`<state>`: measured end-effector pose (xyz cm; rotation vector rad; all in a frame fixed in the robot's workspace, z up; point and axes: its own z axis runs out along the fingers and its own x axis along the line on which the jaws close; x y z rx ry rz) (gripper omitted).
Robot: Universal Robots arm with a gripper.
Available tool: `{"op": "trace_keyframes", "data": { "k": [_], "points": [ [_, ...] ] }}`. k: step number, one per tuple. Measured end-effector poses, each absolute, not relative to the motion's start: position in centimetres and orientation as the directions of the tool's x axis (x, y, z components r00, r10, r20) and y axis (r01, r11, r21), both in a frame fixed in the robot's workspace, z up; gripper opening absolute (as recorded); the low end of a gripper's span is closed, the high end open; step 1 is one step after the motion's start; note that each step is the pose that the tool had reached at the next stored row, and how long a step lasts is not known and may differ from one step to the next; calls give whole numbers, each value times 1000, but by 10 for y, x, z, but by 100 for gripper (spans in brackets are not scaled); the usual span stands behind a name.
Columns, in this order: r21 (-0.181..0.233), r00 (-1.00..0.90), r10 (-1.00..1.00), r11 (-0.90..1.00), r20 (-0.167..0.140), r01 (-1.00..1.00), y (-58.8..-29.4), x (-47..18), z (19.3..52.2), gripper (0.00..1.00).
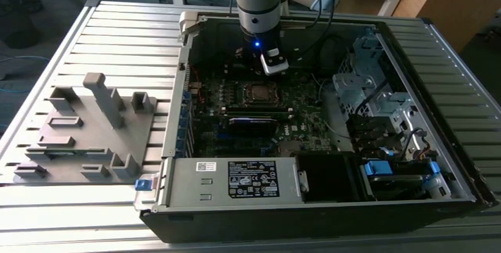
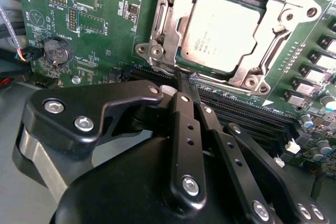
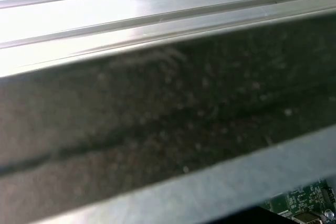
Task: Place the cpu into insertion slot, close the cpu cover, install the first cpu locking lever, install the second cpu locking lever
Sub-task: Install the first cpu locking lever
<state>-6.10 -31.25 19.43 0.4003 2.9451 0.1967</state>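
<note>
I'm holding the gripper (image 2: 185, 85), fingers pinched narrow on nothing, at the insertion slot's (image 2: 168, 66) edge, the seated cpu (image 2: 223, 30) lying just beyond.

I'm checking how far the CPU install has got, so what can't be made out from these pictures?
- Locking levers: in the second wrist view, the gripper hides the near edge of the cover; lever positions unclear.
- Slot: covered by the cpu and cover.
- Socket area in the exterior view: too small to judge latching.
- First wrist view: a blurred dark band blocks nearly everything.
</note>
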Motion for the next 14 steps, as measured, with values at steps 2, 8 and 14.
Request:
{"op": "trace_keyframes", "data": {
  "k": [2,8,14],
  "points": [
    [152,-951,275,955,-143,253,-312,-60,194,10],
    [152,-951,275,955,-143,253,-312,-60,194,10],
    [152,-951,275,955,-143,253,-312,-60,194,10]
  ]
}}
